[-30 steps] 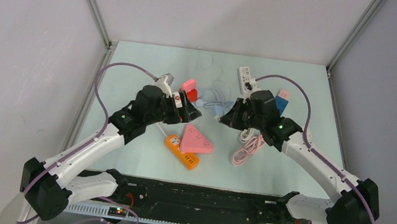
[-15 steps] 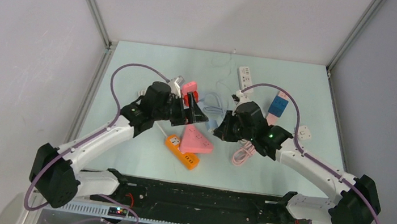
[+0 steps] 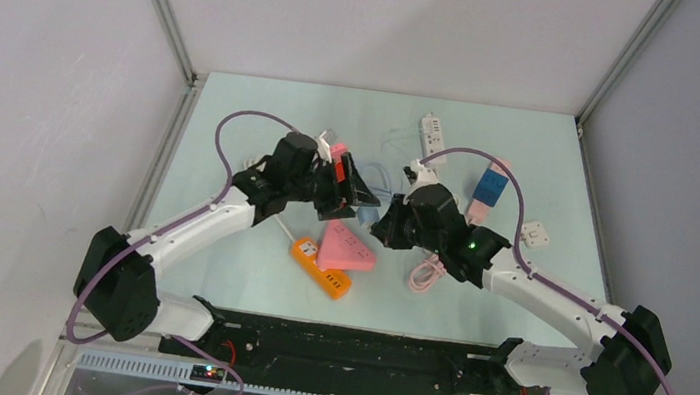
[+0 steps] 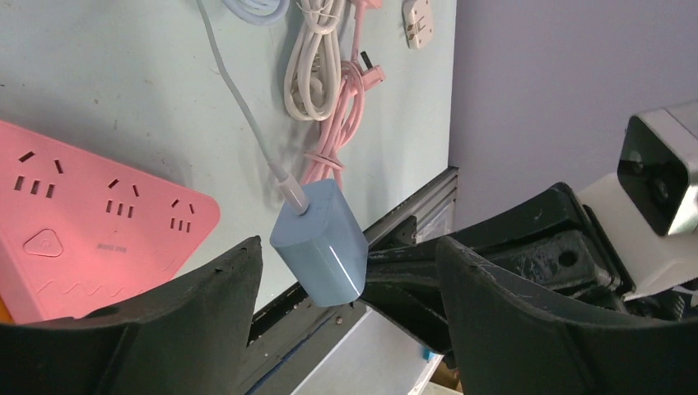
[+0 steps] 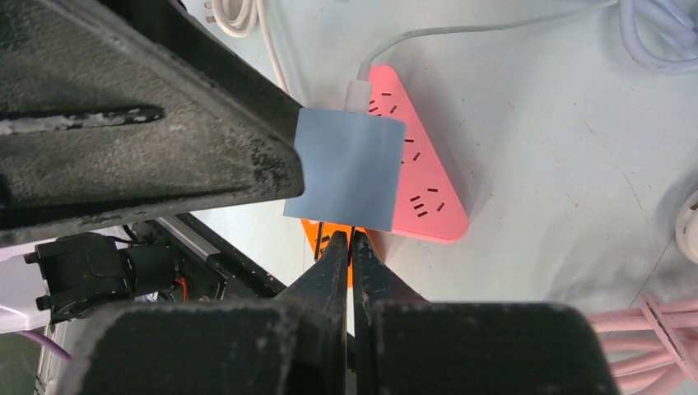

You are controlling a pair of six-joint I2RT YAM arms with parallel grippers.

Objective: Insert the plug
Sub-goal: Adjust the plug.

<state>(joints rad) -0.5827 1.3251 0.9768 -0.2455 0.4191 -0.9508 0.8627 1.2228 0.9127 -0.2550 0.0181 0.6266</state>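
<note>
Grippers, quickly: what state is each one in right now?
Left gripper: open, straddling the blue plug without clamping it.
Right gripper: closed, holding the blue plug.

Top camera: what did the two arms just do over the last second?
Both arms swung inward, so the grippers now meet above the pink power strip. The left gripper brought its open jaws around the blue charger and started narrowing. The right gripper stayed shut on the blue charger. The pink power strip and orange strip did not move.
</note>
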